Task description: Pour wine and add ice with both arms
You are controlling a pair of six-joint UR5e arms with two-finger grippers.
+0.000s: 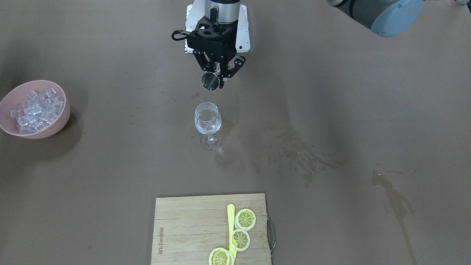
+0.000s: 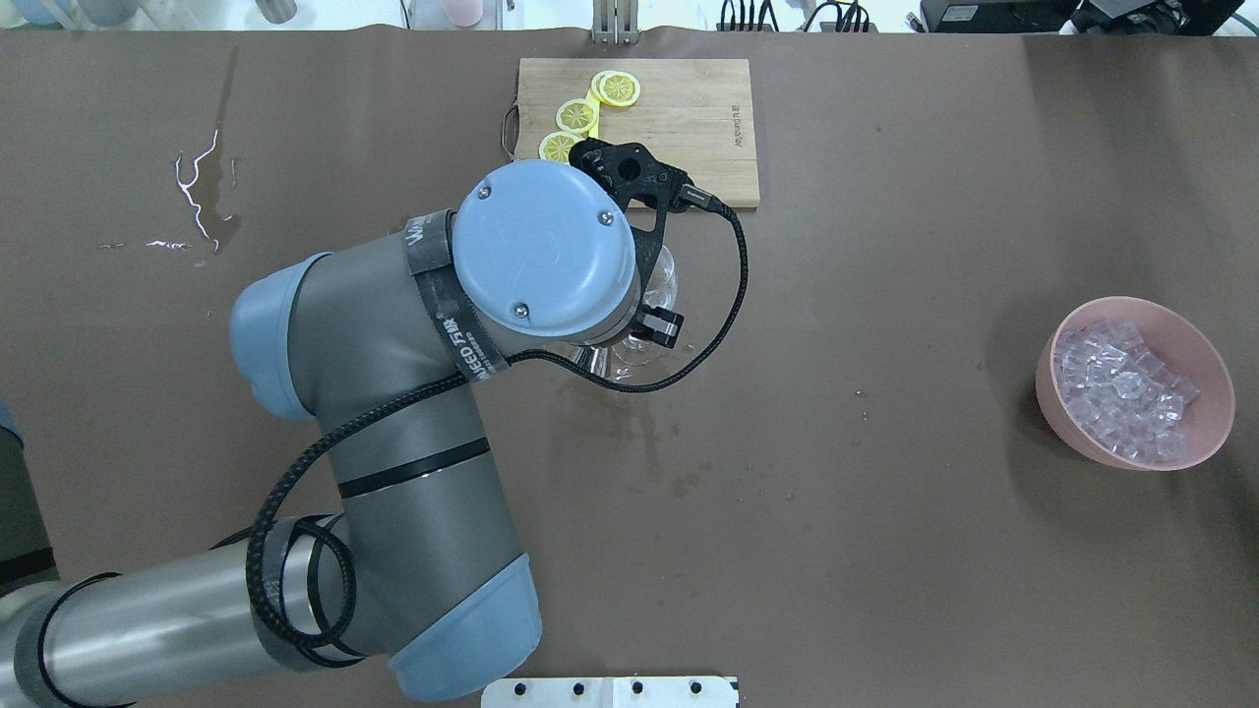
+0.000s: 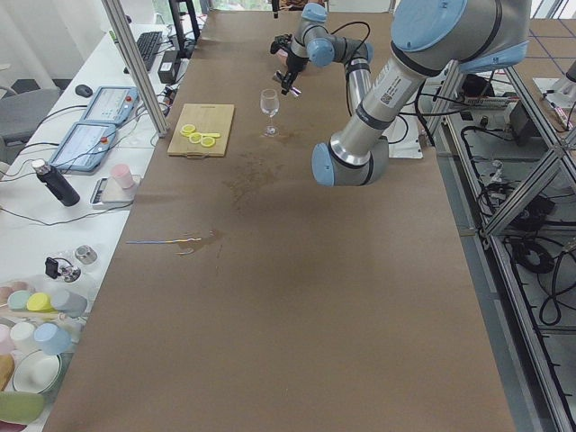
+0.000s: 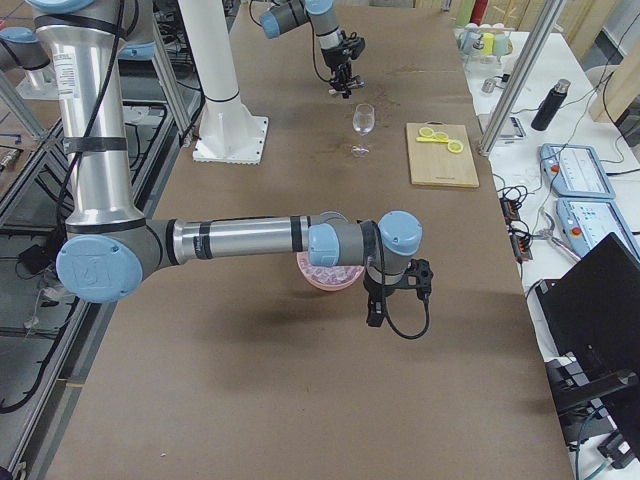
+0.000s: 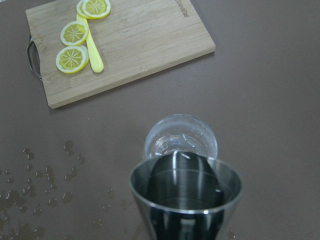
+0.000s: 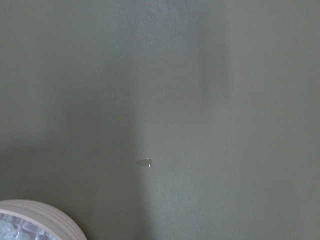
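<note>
My left end effector (image 1: 218,75) hangs tilted just above the wine glass (image 1: 208,121), clamped on a steel cup (image 1: 210,81). My right end effector (image 4: 376,305) points down, well apart from that glass, open and empty.

Table (image 1: 349,92) brown, dark stains (image 1: 393,198). Bowl (image 1: 63,118) pink; ice (image 1: 36,108) clear, whitish-edged. Board (image 1: 191,228) pale wood-grain; lemon slices (image 1: 245,219) yellow. Cup (image 1: 209,81) silver. Left arm (image 2: 413,393) grey, light-blue caps (image 2: 541,251); left gripper (image 1: 218,73) black.

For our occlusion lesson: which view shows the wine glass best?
Exterior front-facing: the wine glass stands whole, unobstructed. Overhead, the left arm hides most; left wrist shows its rim behind the metal cup; side views, small.
</note>
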